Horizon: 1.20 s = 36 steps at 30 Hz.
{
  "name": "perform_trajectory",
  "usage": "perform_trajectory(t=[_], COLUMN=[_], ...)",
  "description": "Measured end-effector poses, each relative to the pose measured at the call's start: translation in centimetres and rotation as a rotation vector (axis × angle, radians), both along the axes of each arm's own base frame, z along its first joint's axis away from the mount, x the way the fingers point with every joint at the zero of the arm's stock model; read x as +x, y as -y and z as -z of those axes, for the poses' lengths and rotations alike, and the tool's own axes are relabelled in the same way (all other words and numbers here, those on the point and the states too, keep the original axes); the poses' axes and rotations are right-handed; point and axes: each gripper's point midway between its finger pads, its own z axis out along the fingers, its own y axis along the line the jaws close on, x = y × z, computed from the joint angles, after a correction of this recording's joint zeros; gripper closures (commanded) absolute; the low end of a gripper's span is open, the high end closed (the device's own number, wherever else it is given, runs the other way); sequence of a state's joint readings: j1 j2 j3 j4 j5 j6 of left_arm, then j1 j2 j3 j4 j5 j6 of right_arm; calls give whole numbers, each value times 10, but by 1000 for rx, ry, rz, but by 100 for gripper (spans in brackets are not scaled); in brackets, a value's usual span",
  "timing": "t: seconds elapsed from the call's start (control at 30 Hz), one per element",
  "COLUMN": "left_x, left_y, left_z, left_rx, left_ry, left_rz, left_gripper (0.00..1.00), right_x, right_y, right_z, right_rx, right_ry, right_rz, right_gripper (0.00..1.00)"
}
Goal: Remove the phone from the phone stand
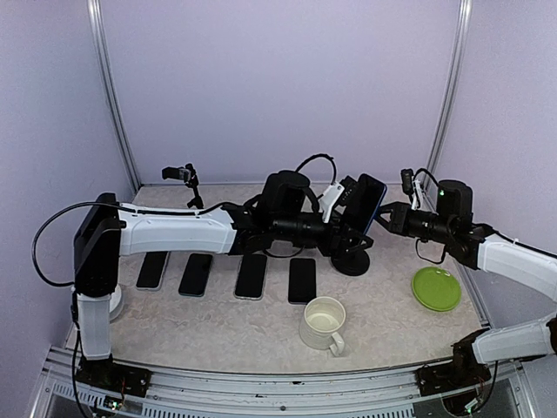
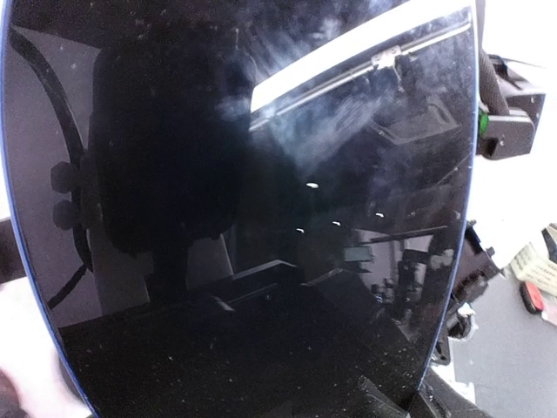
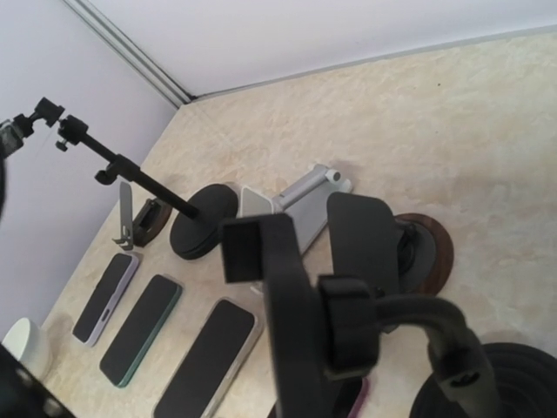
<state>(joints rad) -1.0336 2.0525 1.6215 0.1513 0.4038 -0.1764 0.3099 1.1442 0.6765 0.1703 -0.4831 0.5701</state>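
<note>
Phone up over phone stand, tilted, dark screen filling left wrist view. Left tool in from stand's left, at phone: closed on it. Right tool just right of stand; grip unreadable.

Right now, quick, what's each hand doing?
Left hand: closed, holding the phone.
Right hand: cannot be told, too small and dark to see.
</note>
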Motion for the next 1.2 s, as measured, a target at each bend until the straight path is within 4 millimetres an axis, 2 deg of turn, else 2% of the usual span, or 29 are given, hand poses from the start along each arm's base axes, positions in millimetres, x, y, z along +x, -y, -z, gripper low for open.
perform_trajectory(t=[0.17, 0.4, 0.47, 0.63, 0.77, 0.87, 1.03, 1.2], left_x=[17, 41, 46, 52, 53, 52, 50, 51], left_y=[-17, -47, -53, -61, -69, -75, -84, -90], left_z=[-6, 27, 30, 14, -8, -17, -12, -3], left_rx=[-1, 62, 72, 58, 33, 24, 41, 64], left_ry=[16, -35, -40, -13, 23, 41, 48, 42], left_rz=[-102, -217, -243, -285, -315, -328, -346, -359], left_gripper=[66, 66, 66, 66, 66, 66, 66, 66], right_x=[5, 13, 17, 32, 47, 60, 83, 100], right_y=[1, 3, 4, 11, 15, 16, 14, 10], right_z=[-2, -5, -6, -7, -16, -24, -27, -19], right_rx=[-5, -19, -27, -64, -82, -89, -99, -102], right_ry=[-3, -17, -23, -33, -16, 4, 22, 19], right_rz=[13, 33, 42, 83, 107, 118, 125, 123], right_gripper=[100, 100, 100, 100, 100, 100, 100, 100])
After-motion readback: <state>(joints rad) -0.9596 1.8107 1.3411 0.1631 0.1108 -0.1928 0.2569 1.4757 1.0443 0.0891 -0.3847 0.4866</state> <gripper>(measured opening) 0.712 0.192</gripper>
